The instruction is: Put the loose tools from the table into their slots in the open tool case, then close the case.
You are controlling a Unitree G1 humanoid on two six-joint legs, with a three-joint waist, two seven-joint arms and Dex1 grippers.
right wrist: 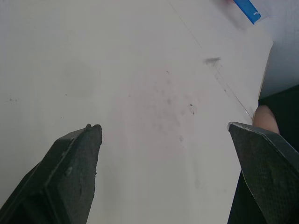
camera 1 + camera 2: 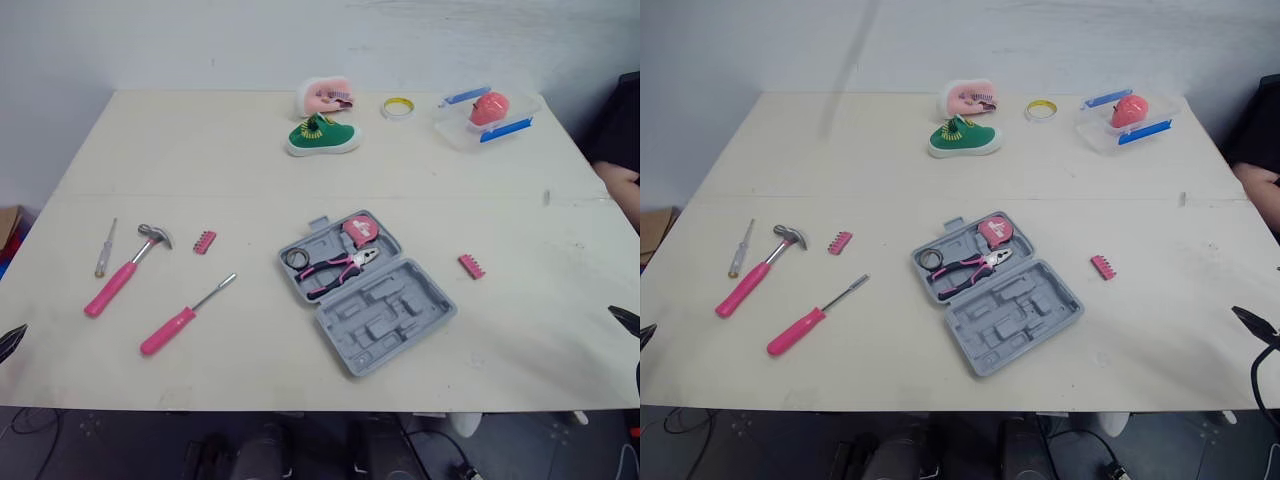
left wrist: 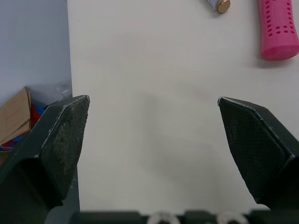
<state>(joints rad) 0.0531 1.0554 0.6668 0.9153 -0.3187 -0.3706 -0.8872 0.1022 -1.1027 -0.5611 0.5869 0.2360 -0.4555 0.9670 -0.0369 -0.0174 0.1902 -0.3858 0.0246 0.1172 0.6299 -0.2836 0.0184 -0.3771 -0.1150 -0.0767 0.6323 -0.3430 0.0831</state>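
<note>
Pink hammer point(image 3: 279, 28) — handle cut off, case point(image 2: 385, 322) open

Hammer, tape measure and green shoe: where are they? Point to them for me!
hammer point(image 2: 118, 280), left eye view, on the middle of its pink handle.
tape measure point(image 2: 361, 229), left eye view, on its pink top face.
green shoe point(image 2: 322, 138), left eye view, on its green side.

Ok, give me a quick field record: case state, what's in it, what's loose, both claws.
case: grey plastic tool case, open
in case: pink-handled pliers, pink tape measure
loose left of case: pink-handled hammer, pink-handled screwdriver, slim clear-handled screwdriver, pink bit strip
loose right of case: second pink bit strip
left claw: open, empty
right claw: open, empty
</note>
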